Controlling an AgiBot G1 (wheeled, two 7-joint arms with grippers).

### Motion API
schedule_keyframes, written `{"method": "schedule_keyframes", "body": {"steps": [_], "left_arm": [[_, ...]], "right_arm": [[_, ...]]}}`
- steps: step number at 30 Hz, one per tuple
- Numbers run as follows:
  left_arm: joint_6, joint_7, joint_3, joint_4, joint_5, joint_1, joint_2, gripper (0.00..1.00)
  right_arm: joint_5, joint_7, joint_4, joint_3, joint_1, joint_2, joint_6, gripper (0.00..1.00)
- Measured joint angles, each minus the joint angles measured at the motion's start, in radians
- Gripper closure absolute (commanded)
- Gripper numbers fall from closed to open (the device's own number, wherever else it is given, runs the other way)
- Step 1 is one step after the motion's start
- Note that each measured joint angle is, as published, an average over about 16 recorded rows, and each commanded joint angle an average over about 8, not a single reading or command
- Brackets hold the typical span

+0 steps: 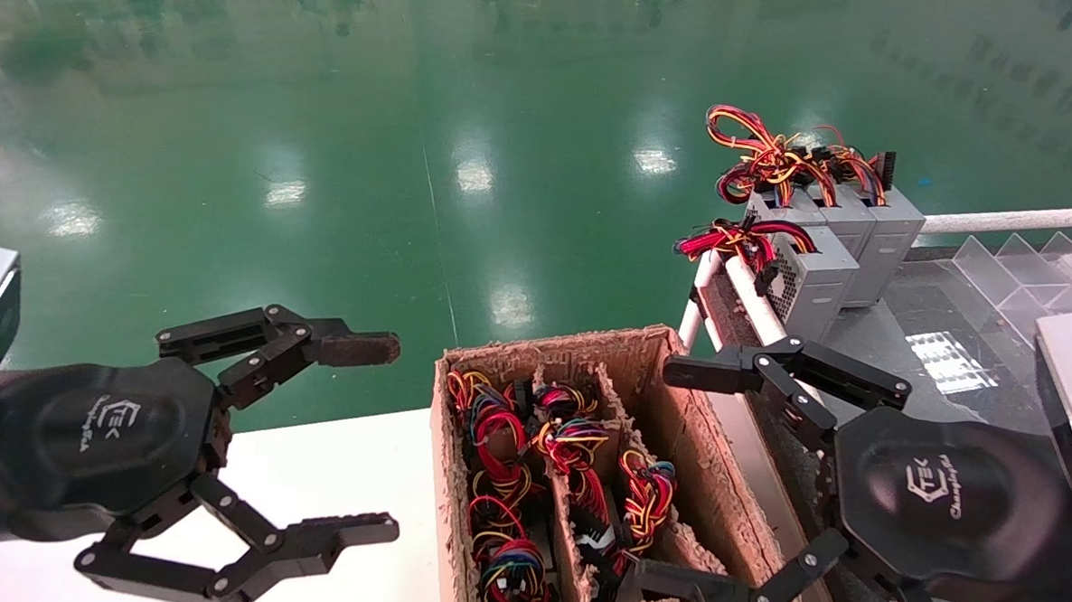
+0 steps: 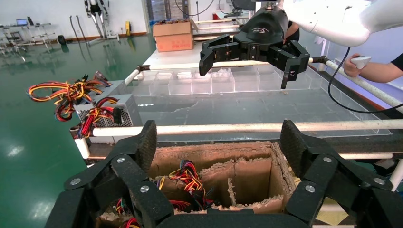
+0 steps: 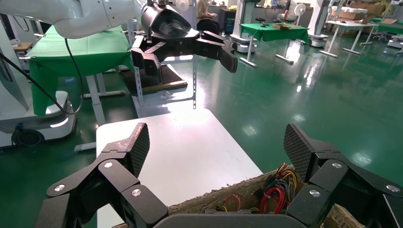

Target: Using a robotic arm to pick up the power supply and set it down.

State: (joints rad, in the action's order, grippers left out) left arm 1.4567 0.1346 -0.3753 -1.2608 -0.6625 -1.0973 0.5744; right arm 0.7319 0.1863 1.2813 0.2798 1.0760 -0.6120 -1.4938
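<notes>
Glossy green workshop floor (image 1: pixel 326 147) behind, with a white tabletop (image 1: pixel 329 482) at lower left and a dark bench (image 1: pixel 905 353) at right, edged by white tube rails (image 1: pixel 1001 217). Between them, a worn brown cardboard carton (image 1: pixel 676 407) split by dividers, cells packed with red, yellow, blue and black wire bundles (image 1: pixel 575 438). Casings beneath hidden; probably more units standing wires-up, though impossible to tell. On the bench's far corner, several small grey metal power supplies (image 1: pixel 813 281) with perforated grilles, touching one another, wires spilling over their tops. Just beside them, clear plastic dividers (image 1: pixel 1026 264).

Black two-fingered left gripper (image 1: pixel 390 439): poised over the white tabletop's edge, just beside the carton, fingers spread wide, holding nothing. Black two-fingered right gripper (image 1: pixel 664 474): poised at the carton's right wall, likewise spread wide and empty, well short of the grey units on the bench.

Judged step: approach, before any grasp; nothing lifted yet. Next move, likely: choose one unit, bring the nearer gripper above it, line the open fingers across the casing's flat sides rather than loose wires, descend, close firmly. Watch for snagged cables and ragged dividers on the way up. Then carry to a bare patch and lower flat before letting go.
</notes>
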Motion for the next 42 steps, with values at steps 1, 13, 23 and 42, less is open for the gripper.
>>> {"method": "schedule_keyframes", "body": {"steps": [1, 13, 23, 42], "left_arm": [[0.0, 0.0, 0.0, 0.0, 0.0, 0.0, 0.0, 1.0], [0.0, 0.0, 0.0, 0.0, 0.0, 0.0, 0.0, 1.0], [0.0, 0.0, 0.0, 0.0, 0.0, 0.0, 0.0, 1.0], [0.0, 0.0, 0.0, 0.0, 0.0, 0.0, 0.0, 0.25]], "right_arm": [[0.0, 0.0, 0.0, 0.0, 0.0, 0.0, 0.0, 0.0], [0.0, 0.0, 0.0, 0.0, 0.0, 0.0, 0.0, 0.0], [0.0, 0.0, 0.0, 0.0, 0.0, 0.0, 0.0, 0.0], [0.0, 0.0, 0.0, 0.0, 0.0, 0.0, 0.0, 0.0]]}}
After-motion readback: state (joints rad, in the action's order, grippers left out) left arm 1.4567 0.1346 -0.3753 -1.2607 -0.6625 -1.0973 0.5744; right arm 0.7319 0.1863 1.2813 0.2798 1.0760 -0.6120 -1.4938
